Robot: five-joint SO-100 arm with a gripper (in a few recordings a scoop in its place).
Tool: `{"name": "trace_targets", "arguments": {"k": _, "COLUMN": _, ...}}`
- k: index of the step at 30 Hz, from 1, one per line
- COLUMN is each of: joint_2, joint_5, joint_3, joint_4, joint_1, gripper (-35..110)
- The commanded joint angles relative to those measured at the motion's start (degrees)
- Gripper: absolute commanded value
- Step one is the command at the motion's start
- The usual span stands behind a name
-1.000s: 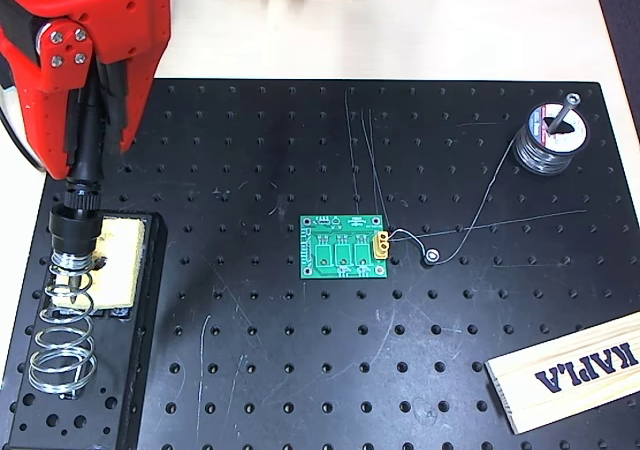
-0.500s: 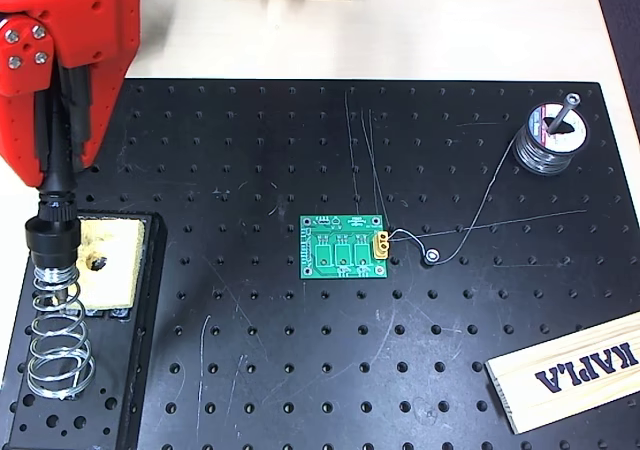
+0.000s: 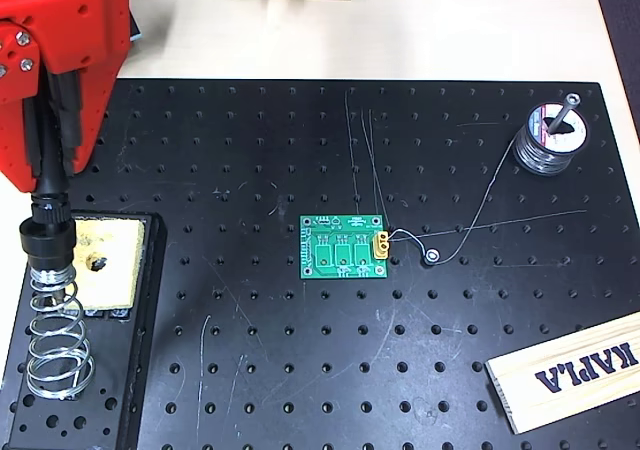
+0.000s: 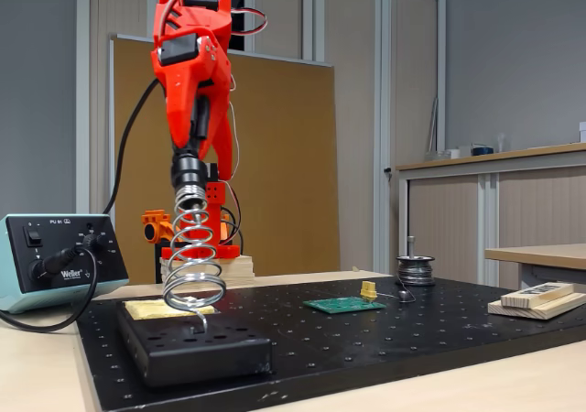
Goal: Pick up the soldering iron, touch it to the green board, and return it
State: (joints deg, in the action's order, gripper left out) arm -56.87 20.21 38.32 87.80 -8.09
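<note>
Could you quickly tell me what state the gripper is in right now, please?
Gripper: shut on the soldering iron, whose tip sits in the coiled spring holder.

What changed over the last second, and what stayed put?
In the overhead view the red gripper moved left and slightly down the picture, carrying the soldering iron along; its collar now sits over the top of the spring holder. The green board, solder spool and wooden block stayed put.
</note>
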Motion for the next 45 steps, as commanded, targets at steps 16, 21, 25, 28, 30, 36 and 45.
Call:
{"name": "trace_targets", "arguments": {"k": 16, "joint_2": 7.3, "joint_5": -2.5, "joint_3": -15.6, "joint_4": 10.0, "joint_1": -0.7, "gripper": 0}}
{"name": "trace_targets", "arguments": {"k": 21, "joint_2": 7.1, "joint_5": -4.3, "joint_3": -14.7, "joint_4": 9.8, "joint_1": -0.4, "gripper": 5}}
{"name": "trace_targets", "arguments": {"k": 25, "joint_2": 6.7, "joint_5": -4.7, "joint_3": -13.4, "joint_4": 9.6, "joint_1": 0.4, "gripper": 8}}
{"name": "trace_targets", "arguments": {"k": 28, "joint_2": 6.0, "joint_5": -4.6, "joint_3": -11.2, "joint_4": 8.1, "joint_1": 1.3, "gripper": 9}}
{"name": "trace_targets", "arguments": {"k": 30, "joint_2": 6.1, "joint_5": -4.3, "joint_3": -10.5, "joint_4": 7.0, "joint_1": 2.1, "gripper": 9}}
{"name": "trace_targets", "arguments": {"k": 36, "joint_2": 7.3, "joint_5": -4.4, "joint_3": -11.4, "joint_4": 5.4, "joint_1": 3.7, "gripper": 9}}
{"name": "trace_targets", "arguments": {"k": 45, "joint_2": 14.4, "joint_5": -6.6, "joint_3": -19.7, "joint_4": 4.5, "joint_1": 6.1, "gripper": 14}}
